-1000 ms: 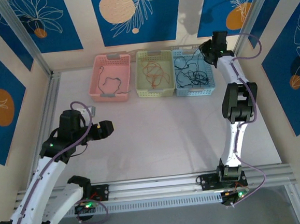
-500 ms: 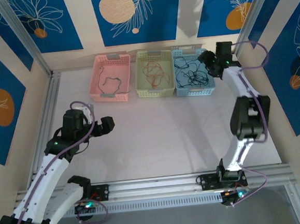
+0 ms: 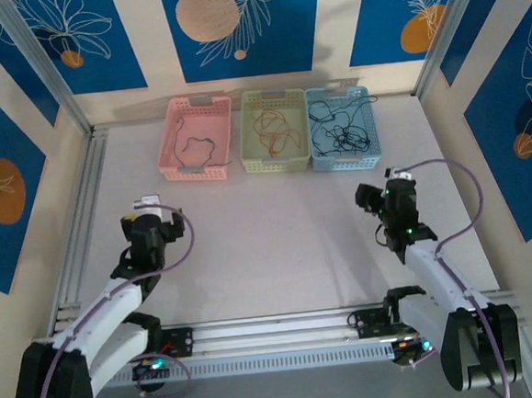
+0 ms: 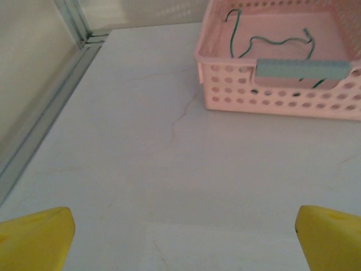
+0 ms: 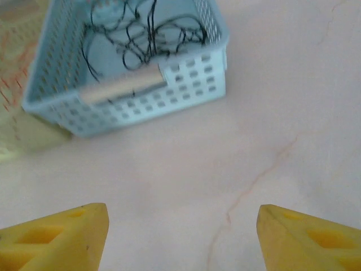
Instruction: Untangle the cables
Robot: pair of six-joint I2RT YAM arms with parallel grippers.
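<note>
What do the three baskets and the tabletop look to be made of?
Pink basket, yellow-green basket and blue basket: moulded plastic by the look, fairly matte, with regular rows of holes in thin walls. Tabletop: smooth pale surface with thin brownish veins, marble-like. Whether it is stone or a printed laminate, I cannot tell.

Open tabletop (image 3: 279, 244), baskets (image 3: 277, 168) along back
</note>
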